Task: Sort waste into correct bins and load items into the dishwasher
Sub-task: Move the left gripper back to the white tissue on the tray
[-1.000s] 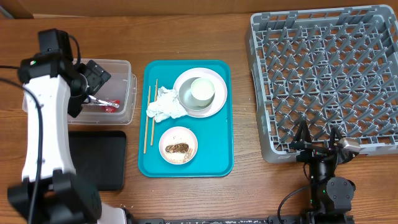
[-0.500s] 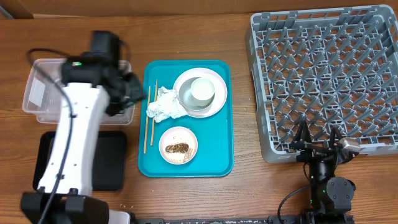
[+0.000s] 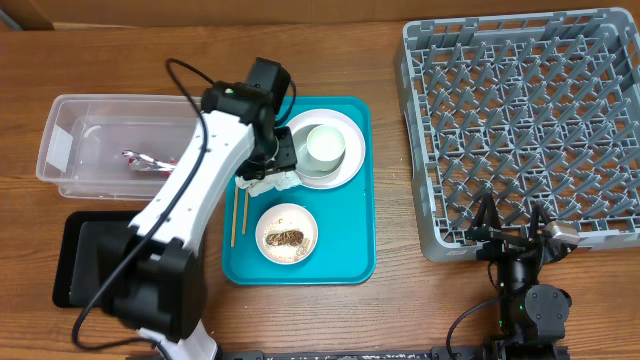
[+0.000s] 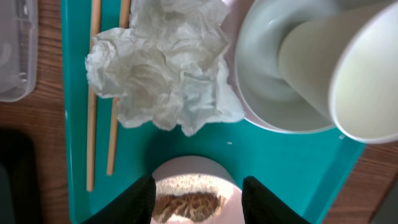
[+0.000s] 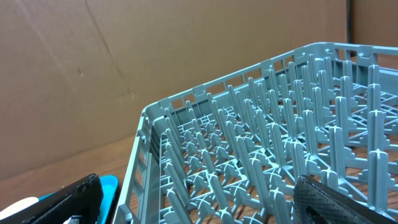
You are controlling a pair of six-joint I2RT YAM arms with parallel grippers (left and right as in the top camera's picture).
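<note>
Overhead: the left gripper hangs over the flat teal plastic tray, directly above the crumpled white paper napkin. The napkin lies between the pair of thin wooden chopsticks and the round white plate. The shiny red twisted wrapper sits in the clear rectangular plastic tub.

Left wrist: the jaws stand apart with nothing between them, above the small white bowl of rice and brown scrap. The napkin is a lumpy wad with no clear heading or long axis. Its left edge lies over the chopsticks, whose long axis runs down the tray's left side, and its right edge touches the plate. A pinch there could well lift a chopstick too — or nudge the plate.

Right wrist: the right gripper is spread wide and empty, beside the large grey plastic dish rack.
</note>
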